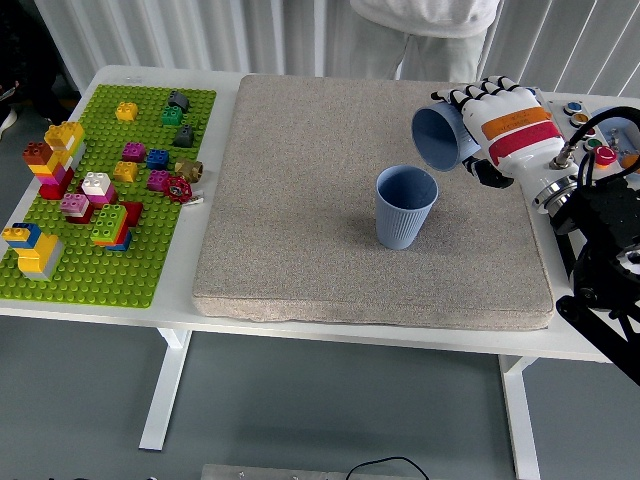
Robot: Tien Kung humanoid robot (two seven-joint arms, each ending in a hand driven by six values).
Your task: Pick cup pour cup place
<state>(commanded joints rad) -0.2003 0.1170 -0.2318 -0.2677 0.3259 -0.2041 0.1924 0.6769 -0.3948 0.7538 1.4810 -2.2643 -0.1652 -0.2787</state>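
Observation:
A blue ribbed cup (pixel 405 206) stands upright on the grey mat (pixel 300 200), right of its middle. My right hand (pixel 500 130), in a white glove with red and orange bands, is shut on a second blue cup (pixel 437 138). It holds that cup on its side above and to the right of the standing cup, mouth facing left and a little down. No stream shows between the cups. The left arm is out of view.
A green baseplate (pixel 100 270) with several coloured bricks lies on the left of the white table. A panel with coloured buttons (pixel 590 125) sits at the right edge. A person in light clothes (pixel 425 25) stands at the far side.

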